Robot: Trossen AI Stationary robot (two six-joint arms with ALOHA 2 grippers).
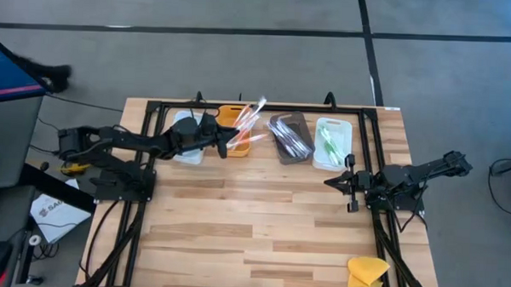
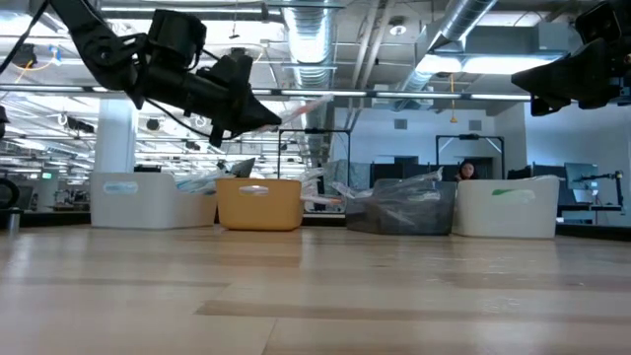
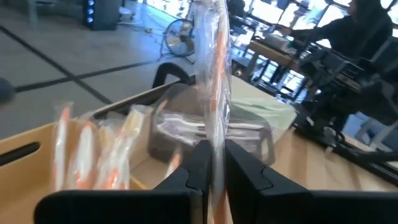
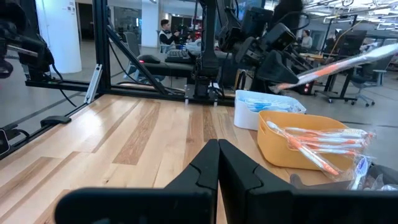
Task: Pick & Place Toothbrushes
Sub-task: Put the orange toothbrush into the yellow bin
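- The left gripper (image 1: 230,145) hangs above the orange tray (image 1: 236,144), its fingers pinched onto one wrapped toothbrush with an orange handle (image 1: 250,116); I judge the brush is held over this tray because like colours go together.
- The held toothbrush sticks out past the fingertips toward the far edge of the table, well clear of the tray rim in the low view, so it is carried, not yet laid down.
- More orange-handled brushes (image 4: 311,148) already lie in the orange tray, some poking over its rim.
- The row along the far side runs white tray (image 1: 186,137) at the left, orange, dark tray (image 1: 291,138), then a white tray with green brushes (image 1: 332,144) at the right, apparently one colour per tray.
- The right gripper (image 1: 339,182) waits near the right end of the row, its fingers pressed together on nothing.
- The wrapper blurs the held brush, so which end is the head is hard to tell.
- The dark tray's contents are probably clear-wrapped brushes; their colour cannot be made out.
- A yellow lump (image 1: 367,273) lies at the near right corner, partly cut off by the picture's edge.
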